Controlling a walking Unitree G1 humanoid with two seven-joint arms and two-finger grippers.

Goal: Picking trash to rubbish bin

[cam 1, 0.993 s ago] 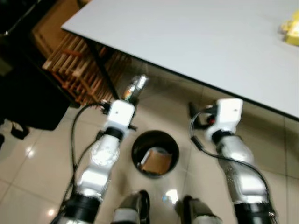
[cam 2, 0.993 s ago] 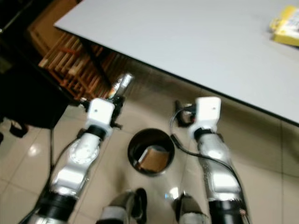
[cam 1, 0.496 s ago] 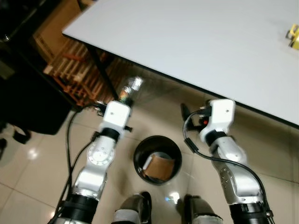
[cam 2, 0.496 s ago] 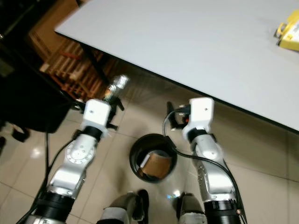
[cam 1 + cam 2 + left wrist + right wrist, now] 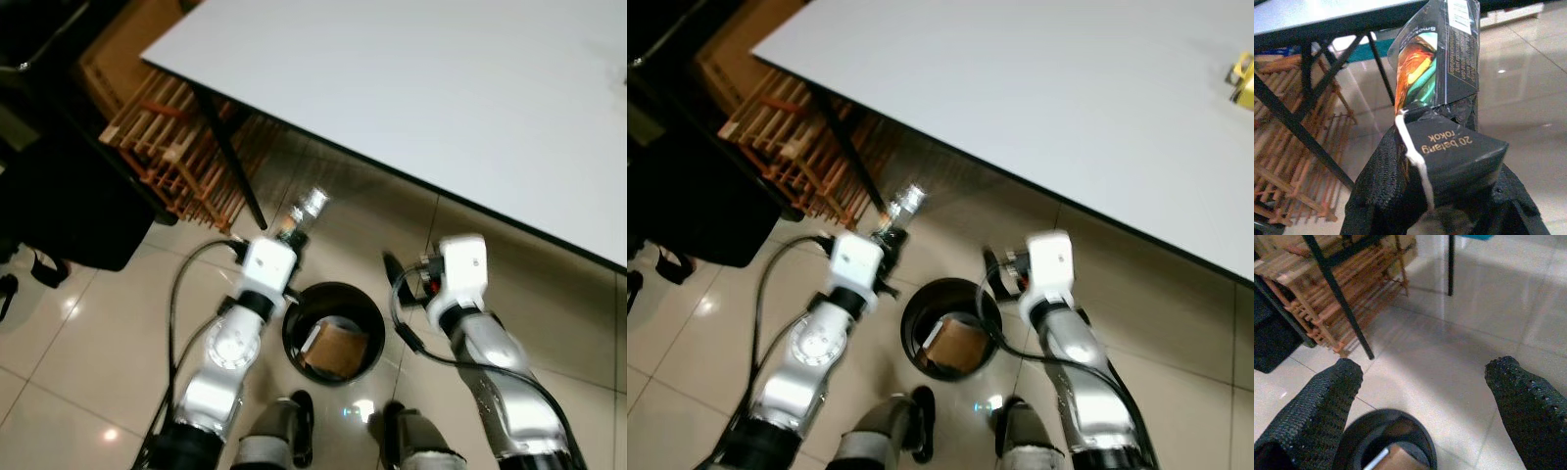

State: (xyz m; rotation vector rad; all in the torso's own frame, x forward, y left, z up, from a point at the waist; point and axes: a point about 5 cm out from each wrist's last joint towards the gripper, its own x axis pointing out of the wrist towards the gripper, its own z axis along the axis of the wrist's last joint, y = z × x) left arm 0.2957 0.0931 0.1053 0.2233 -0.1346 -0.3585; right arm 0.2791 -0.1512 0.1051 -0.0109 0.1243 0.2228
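The left hand (image 5: 292,223) pinches a crumpled cigarette pack (image 5: 1437,54) between its two black fingers (image 5: 1386,196), the pack sticking up and out beyond the fingertips. In the head views this hand hovers above the tiled floor (image 5: 88,343), just beside the rim of the round black rubbish bin (image 5: 333,299), on the bin's left and not yet over its opening. A brown cardboard piece (image 5: 332,350) lies inside the bin. The right hand (image 5: 1425,396) is spread wide and empty, held over the floor at the bin's right rim. The white tabletop (image 5: 441,88) stands beyond both hands, with a yellow packet (image 5: 1244,78) near its far right edge. A slatted wooden rack (image 5: 167,147) stands under the tabletop's left corner.
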